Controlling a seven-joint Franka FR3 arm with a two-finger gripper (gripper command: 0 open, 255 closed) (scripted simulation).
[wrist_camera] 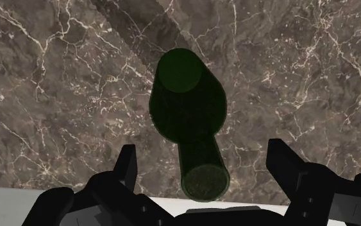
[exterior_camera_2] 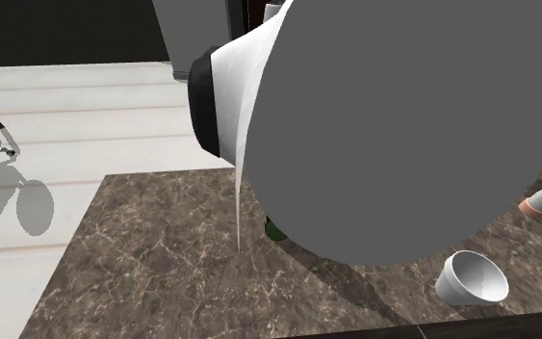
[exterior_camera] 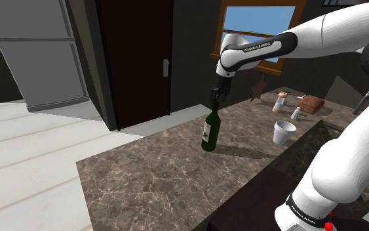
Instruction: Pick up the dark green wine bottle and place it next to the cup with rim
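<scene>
The dark green wine bottle (exterior_camera: pixel 209 134) stands neck-up under the open jaws (neck between them, untouched), cup (exterior_camera: pixel 283 132) toward the shoulder view's right.

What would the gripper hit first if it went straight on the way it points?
The dark green bottle: its neck sits between the gripper's open fingers, untouched, so the palm would probably meet its mouth before anything else.

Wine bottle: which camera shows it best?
The shoulder view: the dark green bottle shows side-on, neck to base. The wrist view looks down on its top, between the fingers of the open gripper. In the second exterior view the arm hides all but a green sliver.
</scene>
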